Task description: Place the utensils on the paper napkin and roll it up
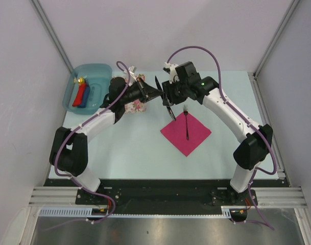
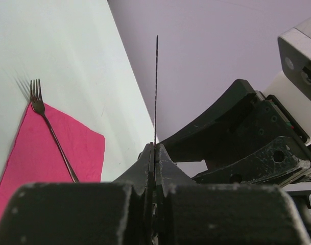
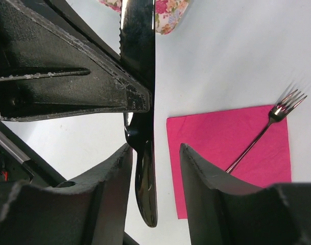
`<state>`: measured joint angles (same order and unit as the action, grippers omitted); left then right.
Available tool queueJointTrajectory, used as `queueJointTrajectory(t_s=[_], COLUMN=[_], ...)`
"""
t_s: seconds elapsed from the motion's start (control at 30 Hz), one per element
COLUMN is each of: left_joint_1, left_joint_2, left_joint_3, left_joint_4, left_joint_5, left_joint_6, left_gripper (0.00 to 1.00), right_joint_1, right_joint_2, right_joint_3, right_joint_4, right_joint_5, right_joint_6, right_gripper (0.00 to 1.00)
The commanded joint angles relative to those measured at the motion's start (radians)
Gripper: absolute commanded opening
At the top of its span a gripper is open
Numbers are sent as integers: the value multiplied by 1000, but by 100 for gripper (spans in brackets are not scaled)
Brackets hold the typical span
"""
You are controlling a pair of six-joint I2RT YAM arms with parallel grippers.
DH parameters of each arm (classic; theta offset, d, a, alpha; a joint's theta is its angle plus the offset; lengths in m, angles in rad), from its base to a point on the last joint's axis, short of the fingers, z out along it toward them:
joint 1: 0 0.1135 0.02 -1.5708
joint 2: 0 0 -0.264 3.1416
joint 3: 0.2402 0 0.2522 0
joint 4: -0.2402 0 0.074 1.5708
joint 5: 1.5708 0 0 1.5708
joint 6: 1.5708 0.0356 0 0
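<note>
The magenta-pink paper napkin (image 1: 195, 136) lies on the table as a diamond, with the dark fork (image 1: 186, 125) on it, tines pointing away. My left gripper (image 1: 156, 93) is shut on the dark table knife (image 1: 170, 114) and holds it in the air left of the napkin's far corner. In the left wrist view the knife (image 2: 156, 87) stands edge-on out of the shut gripper (image 2: 154, 145). My right gripper (image 3: 155, 148) is open, its fingers on either side of the knife's handle (image 3: 146, 194). The napkin (image 3: 221, 148) and fork (image 3: 262, 133) lie below.
A blue bin (image 1: 96, 71) at the back left holds a red roll (image 1: 82, 94) and a blue roll. A floral cloth (image 1: 136, 105) lies beneath the left arm's wrist, and shows at the top of the right wrist view (image 3: 168, 13). Grey walls enclose the table.
</note>
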<state>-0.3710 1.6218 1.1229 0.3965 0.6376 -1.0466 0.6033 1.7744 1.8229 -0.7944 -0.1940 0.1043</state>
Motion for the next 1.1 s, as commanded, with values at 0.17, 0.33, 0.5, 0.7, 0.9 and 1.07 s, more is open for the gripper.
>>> queueJointTrajectory(t_s=[0.17, 0.33, 0.5, 0.7, 0.9, 1.07], left_joint_1=[-2, -2, -2, -2, -2, -2], left_joint_2=[12, 15, 18, 15, 20, 20], left_joint_3=[28, 29, 29, 26, 28, 28], left_joint_4=[25, 33, 42, 48, 61, 68], left_joint_5=[0, 2, 7, 7, 8, 11], left_joint_6=[-9, -18, -33, -38, -55, -59], left_gripper=[0, 0, 0, 0, 0, 0], right_joint_1=[3, 1, 0, -5, -2, -2], right_joint_2=[-41, -35, -27, -24, -27, -32], right_joint_3=[33, 32, 29, 29, 15, 4], right_joint_4=[24, 24, 21, 21, 20, 21], right_joint_5=[7, -7, -8, -10, -15, -12], right_joint_6=[-2, 0, -2, -5, -6, -9], right_gripper=[34, 33, 40, 34, 38, 37])
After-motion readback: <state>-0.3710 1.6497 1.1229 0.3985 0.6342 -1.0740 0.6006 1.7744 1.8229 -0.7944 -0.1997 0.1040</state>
